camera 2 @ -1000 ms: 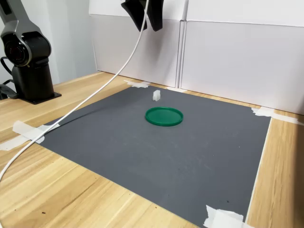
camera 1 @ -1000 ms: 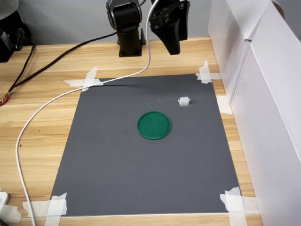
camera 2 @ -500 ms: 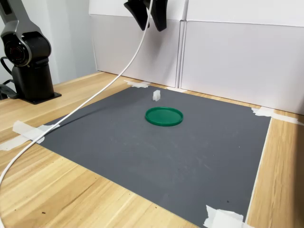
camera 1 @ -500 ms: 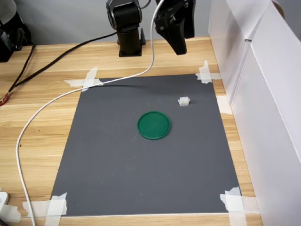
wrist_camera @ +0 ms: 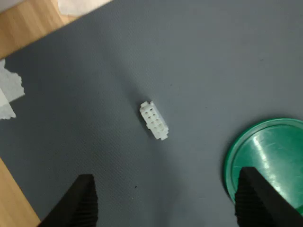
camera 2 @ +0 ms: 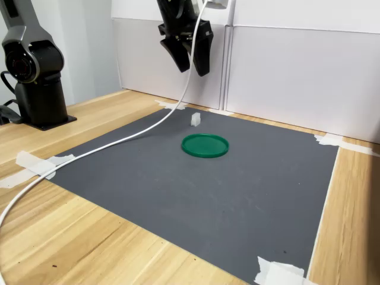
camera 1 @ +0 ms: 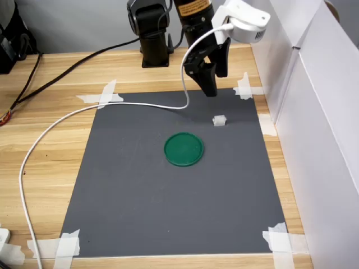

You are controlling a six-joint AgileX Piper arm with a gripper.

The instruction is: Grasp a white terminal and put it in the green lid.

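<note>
A light wooden table [camera 1: 56, 129] carries a dark grey mat [camera 1: 168, 207] fixed with white tape strips [camera 1: 104, 94]. Plain white panels [camera 2: 297, 77] stand along one side.

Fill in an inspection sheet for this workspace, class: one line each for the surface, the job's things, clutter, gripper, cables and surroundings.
Surface: dark grey mat taped at its corners with white tape strips to a wooden table.
Job's things: white terminal lies on the mat, apart from the green lid; the lid holds nothing.
Clutter: nothing seen on the mat besides these.
Gripper: gripper open, raised above the mat near the terminal, holding nothing.
Cables: white cable runs from the wrist camera housing across the mat's corner and table; black cables lie on the table.
Surroundings: white panels along the first exterior view's right; black arm base at the table's far edge.
</note>
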